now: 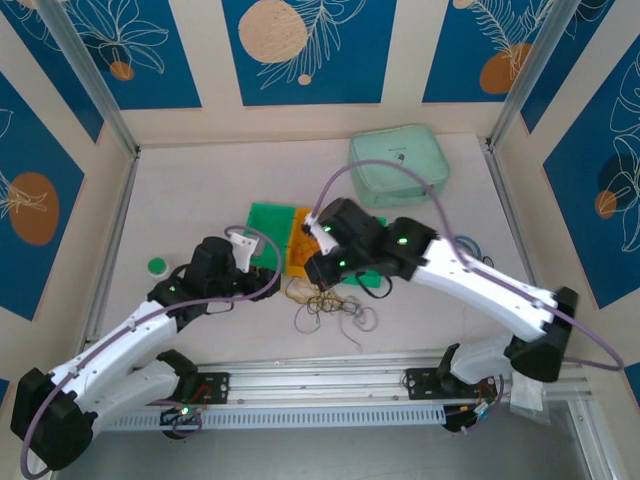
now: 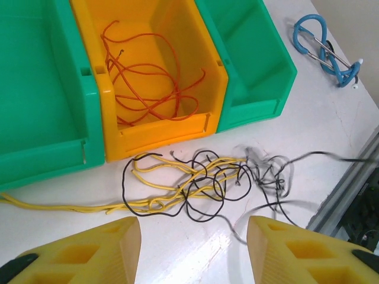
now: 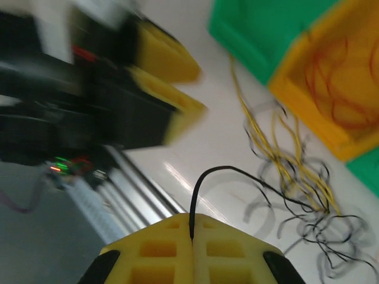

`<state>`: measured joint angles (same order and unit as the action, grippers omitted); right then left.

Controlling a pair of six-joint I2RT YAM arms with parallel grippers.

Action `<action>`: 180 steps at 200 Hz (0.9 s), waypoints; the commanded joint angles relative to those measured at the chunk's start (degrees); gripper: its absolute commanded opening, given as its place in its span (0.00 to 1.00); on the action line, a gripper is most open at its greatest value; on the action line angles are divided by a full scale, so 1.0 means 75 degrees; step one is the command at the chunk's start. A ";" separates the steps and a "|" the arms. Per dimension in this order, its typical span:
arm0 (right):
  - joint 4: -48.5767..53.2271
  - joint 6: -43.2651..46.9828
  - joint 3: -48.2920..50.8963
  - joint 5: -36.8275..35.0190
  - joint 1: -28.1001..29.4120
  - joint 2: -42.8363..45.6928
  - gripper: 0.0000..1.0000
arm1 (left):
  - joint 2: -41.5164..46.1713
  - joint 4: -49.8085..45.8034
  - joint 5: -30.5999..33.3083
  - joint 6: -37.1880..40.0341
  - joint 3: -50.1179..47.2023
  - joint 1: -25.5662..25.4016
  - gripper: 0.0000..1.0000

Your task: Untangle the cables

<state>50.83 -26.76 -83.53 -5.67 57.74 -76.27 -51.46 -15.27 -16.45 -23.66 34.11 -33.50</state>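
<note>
Overhead cam looks fine to me: bright, even light from above, soft shadows under my arms. My left wrist view is crisp, with a white glare patch on the surface (image 2: 195, 242), though the cables (image 2: 195, 177) smear at their right end. Right wrist view is rough: my left end effector (image 3: 177, 89) and the orange bin (image 3: 331, 139) are streaky with blur, and only my right end effector (image 3: 190, 234), pinching a black strand, stays sharp.

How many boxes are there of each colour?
Green boxes: 2
Orange box: 1
Total: 3
</note>
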 commanded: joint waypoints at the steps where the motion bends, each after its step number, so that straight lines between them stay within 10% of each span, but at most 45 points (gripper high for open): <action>1: 0.0367 0.0229 -0.0394 0.0546 -0.0027 0.0453 0.00 | 0.0214 0.0311 -0.0029 0.0315 -0.0199 0.0087 0.50; 99: -0.1918 -0.0839 0.0469 0.3332 -0.1246 0.1399 0.00 | 0.0063 0.2333 -0.1818 0.0542 -0.0905 -0.0112 0.52; 180: -0.2594 -0.1549 0.1087 0.3973 -0.1750 0.1632 0.00 | -0.1805 0.3809 -0.1631 0.1155 -0.0395 -0.1706 0.55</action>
<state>33.56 -36.05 -76.29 20.86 45.30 -65.30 -62.00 7.88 -28.88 -17.85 28.73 -43.53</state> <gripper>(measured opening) 0.053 0.549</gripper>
